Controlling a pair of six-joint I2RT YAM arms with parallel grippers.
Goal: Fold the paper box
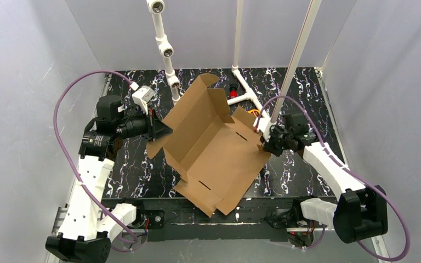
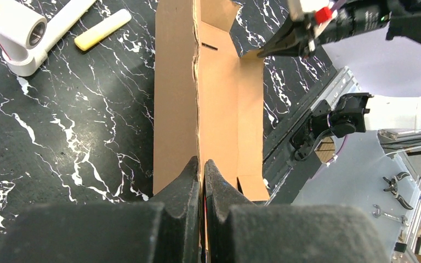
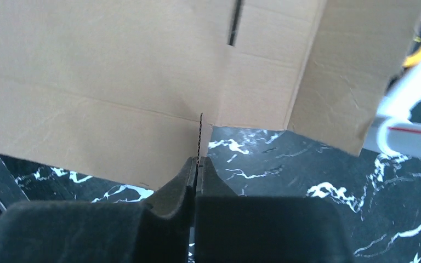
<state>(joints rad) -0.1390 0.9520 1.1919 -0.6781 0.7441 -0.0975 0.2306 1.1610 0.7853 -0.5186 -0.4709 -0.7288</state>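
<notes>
I hold the paper box (image 1: 214,148) braced for folding: left end effector (image 2: 202,172) clamped on its raised wall, right end effector (image 3: 196,167) pinched on the opposite edge.

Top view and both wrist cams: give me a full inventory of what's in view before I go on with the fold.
paper box: one, brown, middle of the table, open, flaps spread
table: one, black with white marbling, under everything
pipe frame: one, white, far side of the table, behind the box
red part: one, red, small, by the frame's foot; too small to identify
ring: one, orange-yellow, just beyond the box's far right flap
stick: one, pale yellow, lying on the table near the pipe
cables: two, purple, one looping off each arm
left gripper: one, black, shut on the box's left edge
right gripper: one, black, shut on the box's right edge
</notes>
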